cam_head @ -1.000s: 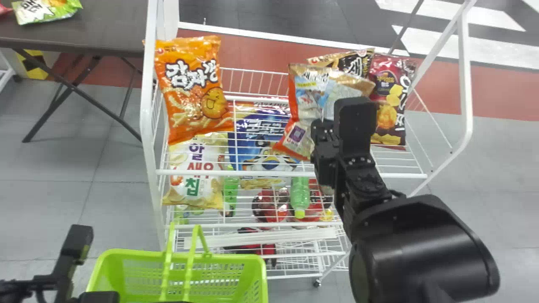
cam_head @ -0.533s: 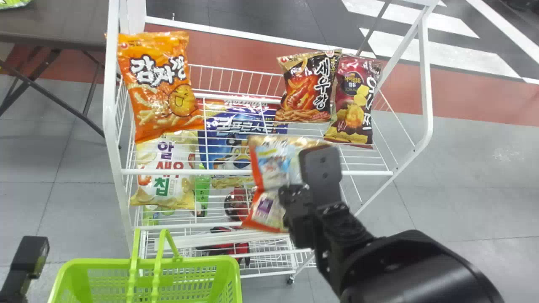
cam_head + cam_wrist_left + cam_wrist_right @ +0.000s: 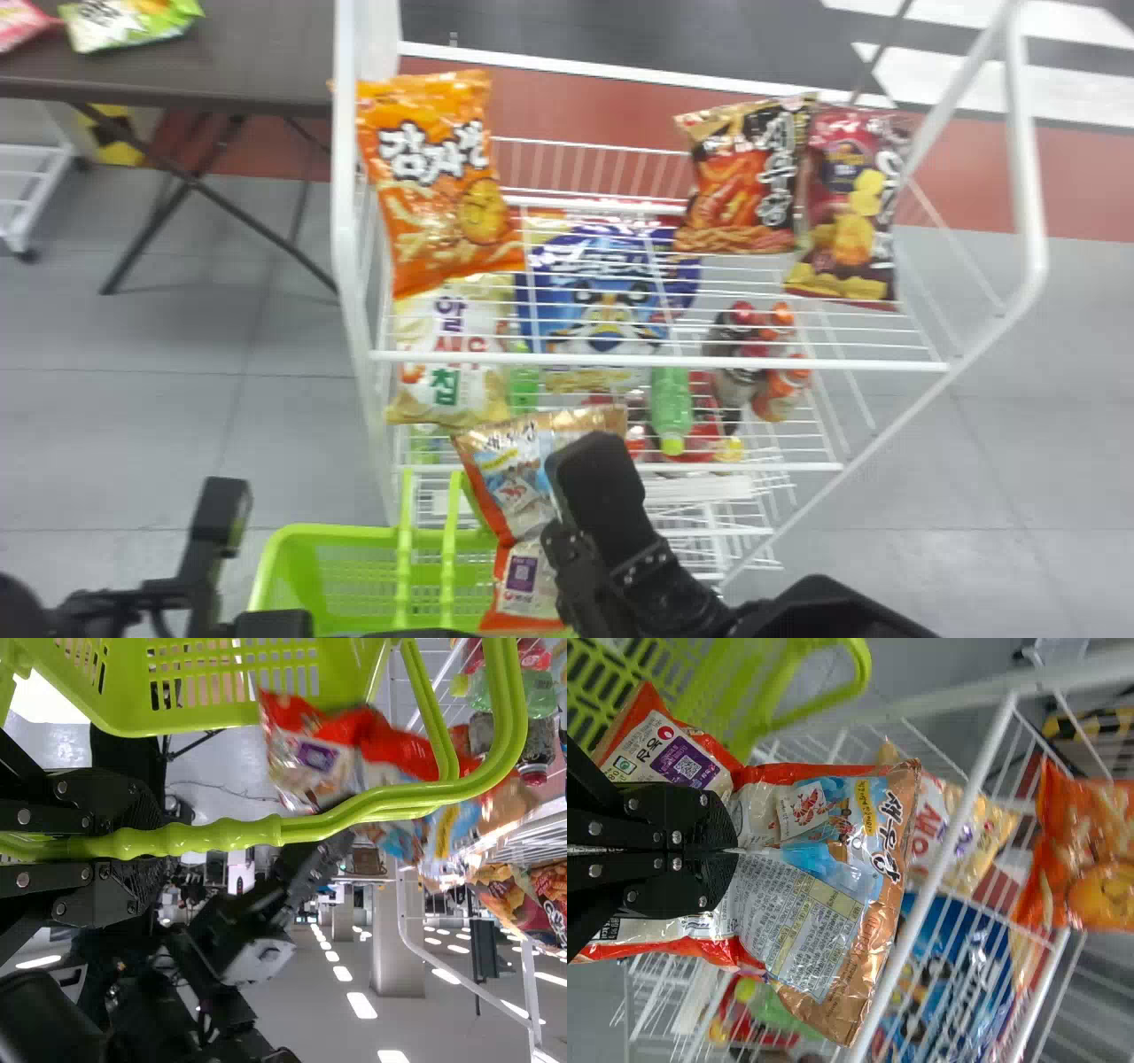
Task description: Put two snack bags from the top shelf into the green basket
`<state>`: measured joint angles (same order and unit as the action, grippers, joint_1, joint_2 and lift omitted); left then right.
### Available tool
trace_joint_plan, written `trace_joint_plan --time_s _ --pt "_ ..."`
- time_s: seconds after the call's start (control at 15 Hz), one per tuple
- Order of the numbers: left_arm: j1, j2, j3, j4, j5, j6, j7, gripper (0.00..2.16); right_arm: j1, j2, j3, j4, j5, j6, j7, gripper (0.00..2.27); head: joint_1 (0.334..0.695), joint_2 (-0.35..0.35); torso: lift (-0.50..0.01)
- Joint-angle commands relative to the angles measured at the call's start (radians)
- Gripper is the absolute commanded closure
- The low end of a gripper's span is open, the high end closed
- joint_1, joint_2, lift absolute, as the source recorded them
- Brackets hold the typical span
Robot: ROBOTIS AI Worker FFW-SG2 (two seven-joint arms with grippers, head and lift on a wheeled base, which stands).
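Observation:
My right gripper is at the lower middle of the head view, holding a snack bag over the right rim of the green basket. In the right wrist view, my right gripper is closed on the middle of that bag, pinching it. My left gripper stays at the basket's left. The left wrist view has my left gripper shut around the green basket handle. An orange bag, a black-and-orange bag and a dark red bag stand on the top shelf.
The white wire rack rises behind the basket, its left post close to the basket's back. Lower shelves hold a blue bag, a pale yellow bag and bottles. A dark table stands at back left.
The right gripper has carried the bag down and left, from the top shelf's front area to the basket's right side. The head view has shifted sideways and back. The left gripper remains beside the basket.

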<state>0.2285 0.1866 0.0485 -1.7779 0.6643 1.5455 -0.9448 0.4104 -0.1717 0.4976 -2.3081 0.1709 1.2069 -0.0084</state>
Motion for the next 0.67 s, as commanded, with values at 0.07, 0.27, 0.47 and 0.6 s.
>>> trace_joint_plan --time_s 0.07,0.27,0.47,0.6 --pt "-0.005 -0.006 -0.001 0.0 0.001 0.0 0.001 2.15 -0.001 0.006 0.084 0.056 -0.064 0.004 -0.002 2.25 0.695 -0.061 -0.001" --pt "-0.008 -0.006 0.001 0.002 0.006 -0.003 0.0 2.15 -0.001 0.005 0.113 0.119 -0.059 0.01 0.008 1.65 0.695 0.032 -0.001" --pt "-0.008 -0.006 0.002 0.008 0.006 -0.009 -0.003 2.15 0.025 -0.009 0.082 0.093 -0.039 0.001 0.015 0.0 0.695 0.054 -0.001" --pt "-0.008 -0.006 0.002 0.009 0.006 -0.015 -0.003 2.15 0.05 -0.009 0.013 0.065 -0.044 -0.112 0.015 0.05 0.695 0.029 -0.001"
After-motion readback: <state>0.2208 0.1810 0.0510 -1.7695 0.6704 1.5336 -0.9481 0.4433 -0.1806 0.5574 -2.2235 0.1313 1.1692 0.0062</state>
